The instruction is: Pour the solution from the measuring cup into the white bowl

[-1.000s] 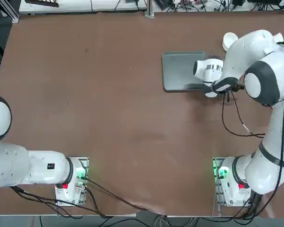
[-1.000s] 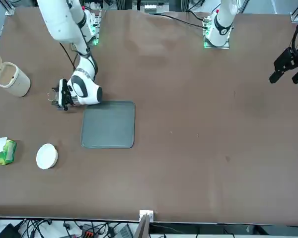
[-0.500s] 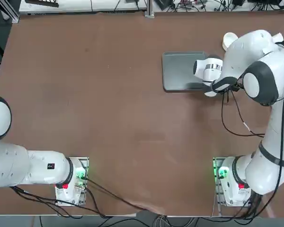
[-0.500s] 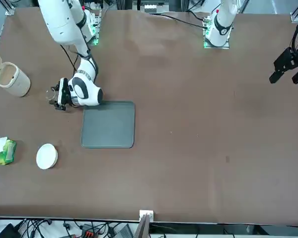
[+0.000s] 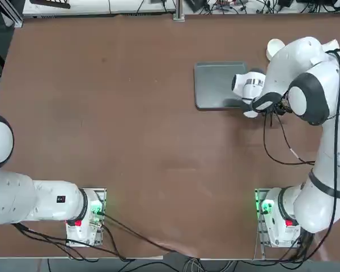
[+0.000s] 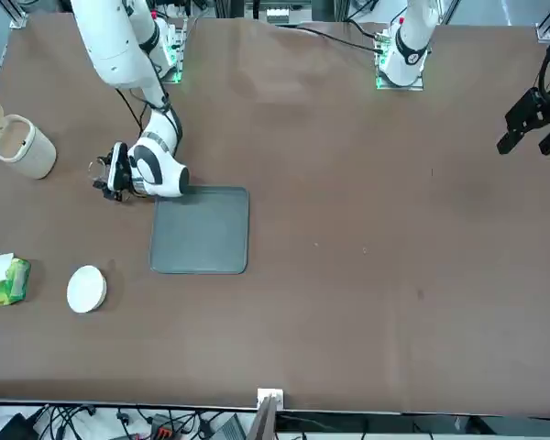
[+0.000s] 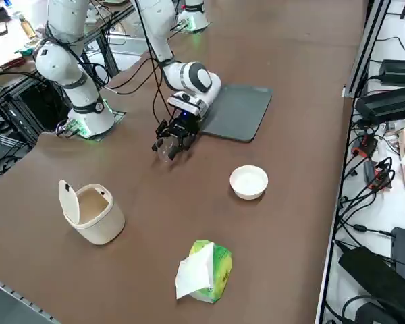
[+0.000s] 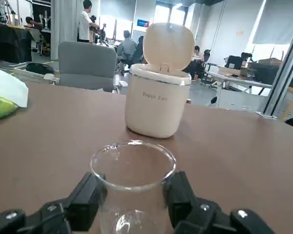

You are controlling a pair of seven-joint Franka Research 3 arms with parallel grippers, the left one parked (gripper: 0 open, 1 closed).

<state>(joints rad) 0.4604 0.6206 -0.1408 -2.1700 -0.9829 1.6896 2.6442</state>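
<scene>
Brown table point(image 6: 348, 229): right gripper point(image 8: 132, 200) clamps clear, upright measuring cup point(image 8: 133, 187)

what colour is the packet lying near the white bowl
Green and white: the packet shows best in the right side view, lying on the table past the white bowl.

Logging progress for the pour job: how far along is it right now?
Done: the right gripper is shut on the tiny clear glass measuring cup, held upright beside the grey tray. In hand: the cup is low near the table, not tilted. Left: set it down on the table and let go.
</scene>
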